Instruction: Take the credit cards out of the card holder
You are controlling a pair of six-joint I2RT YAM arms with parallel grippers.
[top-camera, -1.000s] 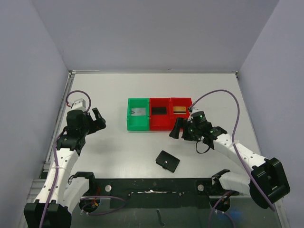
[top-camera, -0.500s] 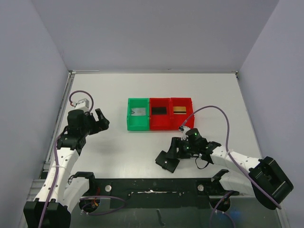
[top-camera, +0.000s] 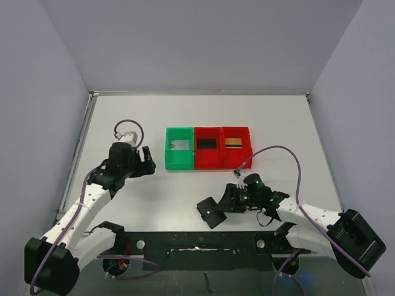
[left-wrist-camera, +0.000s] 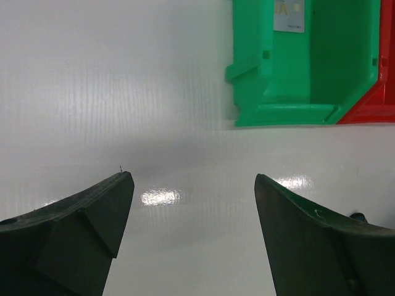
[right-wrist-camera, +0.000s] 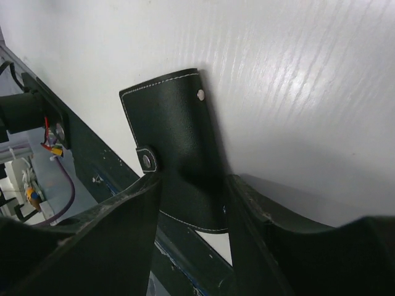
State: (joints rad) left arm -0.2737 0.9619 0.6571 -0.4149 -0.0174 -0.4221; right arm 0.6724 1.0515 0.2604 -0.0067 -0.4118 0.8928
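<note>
The black card holder (top-camera: 208,213) lies closed near the table's front edge, its stitched flap and metal snap (right-wrist-camera: 200,94) facing up. My right gripper (top-camera: 223,205) straddles its near end, and both fingers press its sides (right-wrist-camera: 192,182), so the leather bows a little. The credit cards lie in the bins: a pale grey one (top-camera: 179,145), a black one (top-camera: 207,144) and a gold one (top-camera: 233,143). My left gripper (top-camera: 147,161) stands open and empty (left-wrist-camera: 194,179) over bare table, just left of the green bin.
A green bin (top-camera: 179,148) and two red bins (top-camera: 222,148) stand in a row at mid-table. The green bin's corner (left-wrist-camera: 308,80) is close ahead of my left fingers. The dark base rail (right-wrist-camera: 123,179) runs right beside the card holder.
My right gripper came down from the red bins to the card holder and closed around it, nudging it left. My left arm swung right toward the green bin.
</note>
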